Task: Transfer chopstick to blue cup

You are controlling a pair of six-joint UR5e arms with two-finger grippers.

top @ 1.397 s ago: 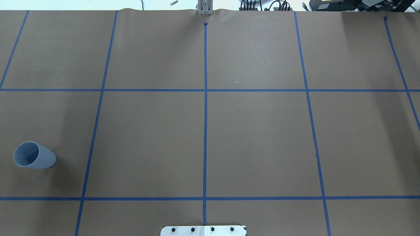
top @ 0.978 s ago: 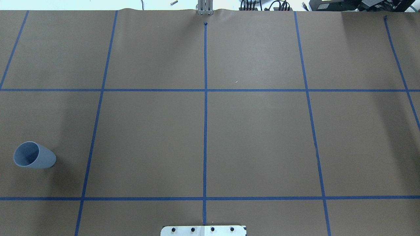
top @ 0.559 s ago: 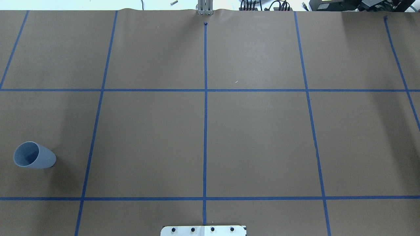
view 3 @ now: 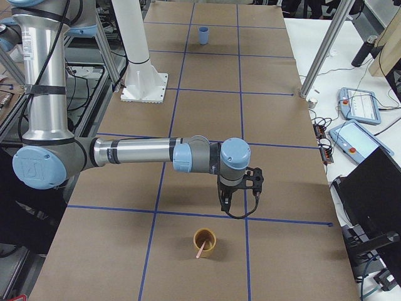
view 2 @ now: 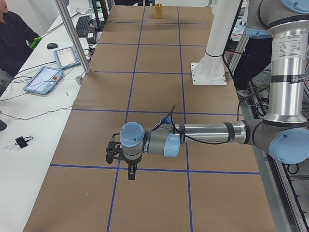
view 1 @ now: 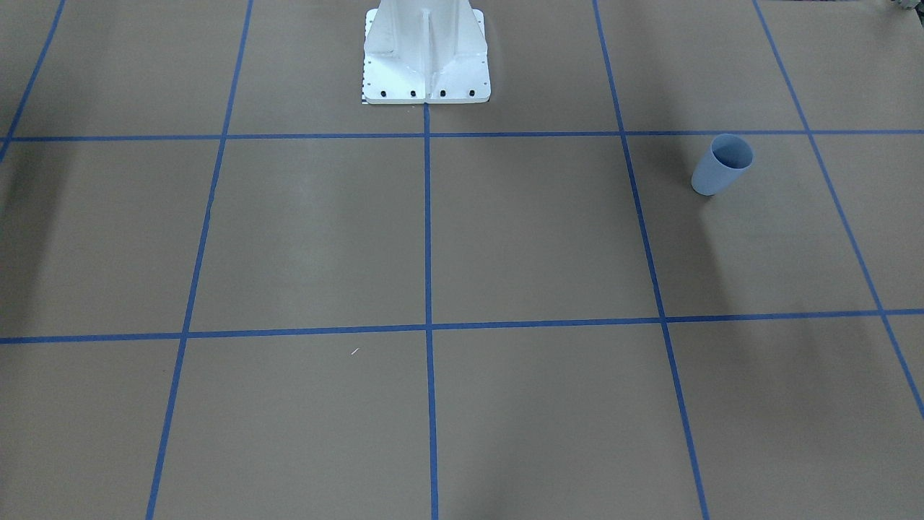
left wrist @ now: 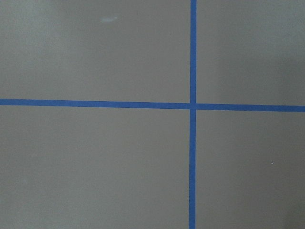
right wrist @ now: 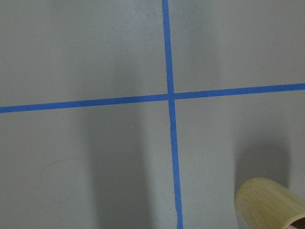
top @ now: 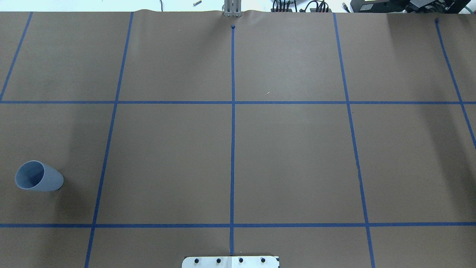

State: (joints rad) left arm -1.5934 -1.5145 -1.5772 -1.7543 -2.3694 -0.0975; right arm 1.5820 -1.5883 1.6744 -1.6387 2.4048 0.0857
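The blue cup [top: 39,176] stands upright at the near left of the table, also in the front-facing view [view 1: 722,164] and far off in the right view [view 3: 203,34]. A pale-pink chopstick [view 3: 200,251] stands in a bamboo cup [view 3: 204,242]. My right gripper [view 3: 239,204] hangs just beyond that cup, apart from it. My left gripper [view 2: 131,173] hangs over a tape crossing, near the blue cup [view 2: 167,119], which its arm mostly hides. I cannot tell whether either gripper is open or shut. Both wrist views show no fingers.
The table is brown paper with a blue tape grid [top: 232,102]. The white robot pedestal [view 1: 426,50] stands at the near middle edge. The bamboo cup's rim shows in the right wrist view [right wrist: 271,202]. A person [view 2: 12,38] and tablets [view 2: 46,79] are at a side bench.
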